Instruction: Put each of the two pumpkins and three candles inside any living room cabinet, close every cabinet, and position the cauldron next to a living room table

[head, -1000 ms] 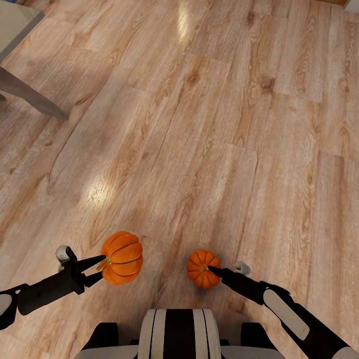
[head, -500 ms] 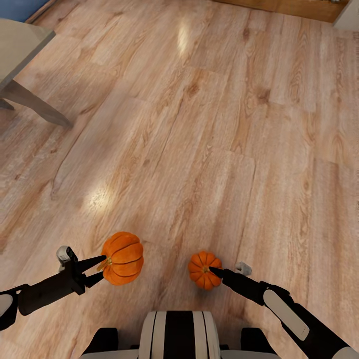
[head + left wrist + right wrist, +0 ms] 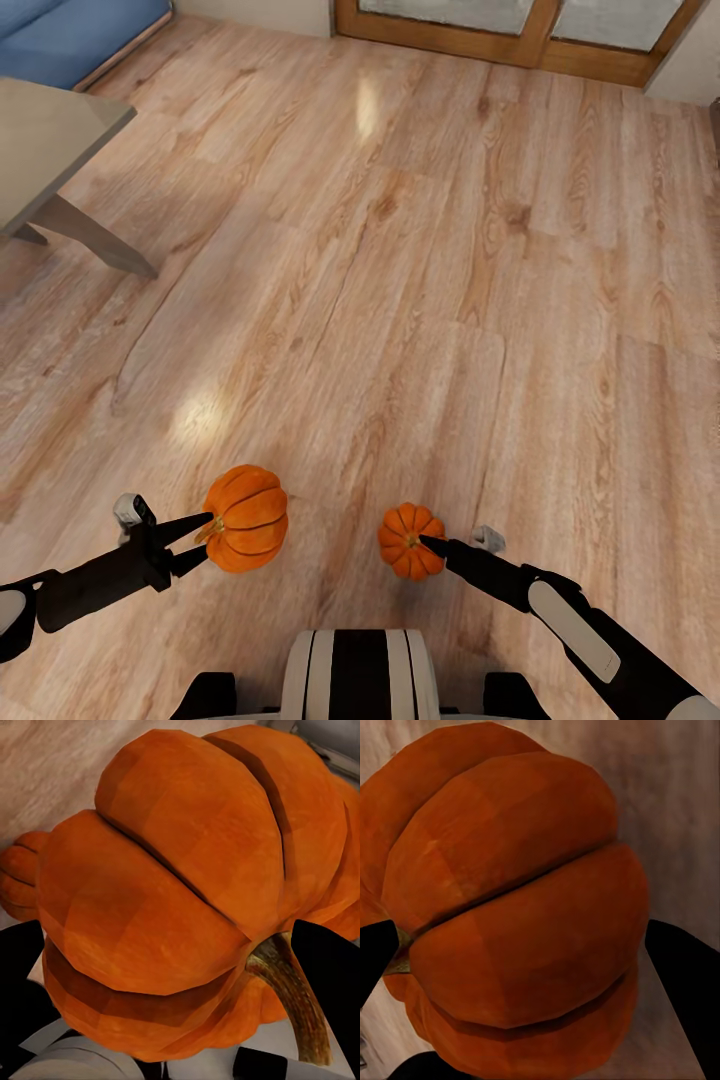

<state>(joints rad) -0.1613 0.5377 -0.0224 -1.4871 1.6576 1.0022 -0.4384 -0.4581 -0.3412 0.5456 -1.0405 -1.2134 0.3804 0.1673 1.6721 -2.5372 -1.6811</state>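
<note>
Carrying both pumpkins at once, one per hand, well above the wooden floor (image 3: 420, 300). The larger pumpkin (image 3: 246, 518) is pinched in the left hand (image 3: 200, 538), fingers closed on it right by the stem (image 3: 296, 1001). The smaller pumpkin (image 3: 408, 539) is held the same way in the right hand (image 3: 432, 546), with a dark finger (image 3: 690, 982) seen on either side of the ribbed body.

Handling guess: both look rigid and light, so no squashing is expected, but the skin is smooth and rounded, so slipping is the likely failure. A grip across the ribs at the widest part, or set into the grooves, would probably be safer than one near the stem.

No cabinet is in sight; a tabletop (image 3: 50, 140) corner sits far ahead of the left hand.
</note>
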